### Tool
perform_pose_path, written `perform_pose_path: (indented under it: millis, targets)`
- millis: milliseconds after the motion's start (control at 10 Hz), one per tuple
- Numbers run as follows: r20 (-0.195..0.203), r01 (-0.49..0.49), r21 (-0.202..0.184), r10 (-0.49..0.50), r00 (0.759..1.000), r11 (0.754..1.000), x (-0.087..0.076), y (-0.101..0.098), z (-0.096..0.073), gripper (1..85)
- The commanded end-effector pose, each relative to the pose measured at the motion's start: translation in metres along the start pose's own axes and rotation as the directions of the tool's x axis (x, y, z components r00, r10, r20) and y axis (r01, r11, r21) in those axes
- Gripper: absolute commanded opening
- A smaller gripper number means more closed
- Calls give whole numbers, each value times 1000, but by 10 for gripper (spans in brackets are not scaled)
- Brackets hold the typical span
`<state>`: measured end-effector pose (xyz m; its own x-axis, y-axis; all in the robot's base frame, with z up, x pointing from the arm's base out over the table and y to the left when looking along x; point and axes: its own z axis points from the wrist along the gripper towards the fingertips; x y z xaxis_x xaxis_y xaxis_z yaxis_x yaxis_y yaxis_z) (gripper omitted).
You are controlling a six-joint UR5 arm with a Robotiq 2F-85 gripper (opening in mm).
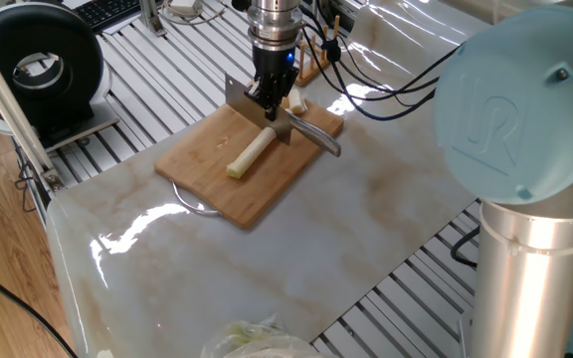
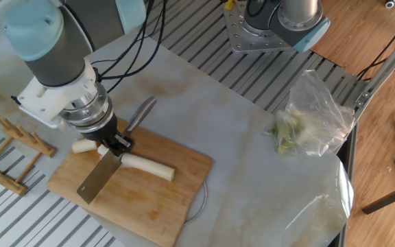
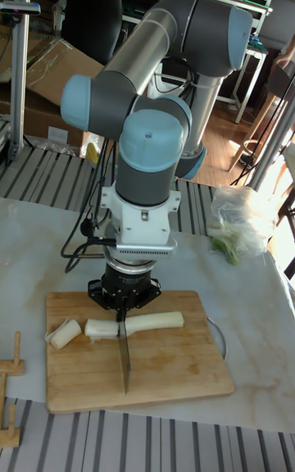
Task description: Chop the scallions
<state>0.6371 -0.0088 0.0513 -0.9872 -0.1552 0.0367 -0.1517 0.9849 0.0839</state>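
Observation:
A thick pale scallion stalk (image 1: 249,154) (image 2: 147,167) (image 3: 152,322) lies across the bamboo cutting board (image 1: 207,164) (image 2: 149,202) (image 3: 172,374). A short cut chunk (image 1: 294,99) (image 2: 82,145) (image 3: 64,333) rests at the board's edge near the rack. My gripper (image 1: 267,96) (image 2: 117,143) (image 3: 123,310) is shut on a knife. Its blade (image 2: 97,182) (image 3: 124,357) points down onto the stalk, near the end closest to the chunk. The metal handle (image 1: 316,136) (image 2: 140,113) sticks out behind.
A clear plastic bag of pale leafy greens (image 2: 307,116) (image 3: 239,226) (image 1: 252,340) lies on the marble top. A wooden rack (image 2: 12,147) (image 3: 8,394) stands beside the board. A black round device (image 1: 38,65) sits off the table's corner. Cables hang from the wrist.

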Motion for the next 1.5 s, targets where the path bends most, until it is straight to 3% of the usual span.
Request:
perform_pose_path:
  millis: [0, 400, 600, 700, 1000, 1200, 1400]
  targets:
    - [-26, 23, -6, -23, 999, 1000, 5, -2, -8, 13]
    - [-79, 9, 33, -6, 997, 999, 16, -9, -10, 13]
    - [-66, -21, 111, 29, 997, 994, 8, -7, -1, 13]
    - [-66, -21, 123, 30, 997, 992, 6, -3, 0, 13]
    - [-83, 0, 115, 10, 997, 993, 12, 1, -12, 13]
    - [-82, 7, 141, 5, 997, 990, 12, -6, -10, 13]
    - [-57, 1, 155, 8, 998, 988, 6, -10, -8, 13]
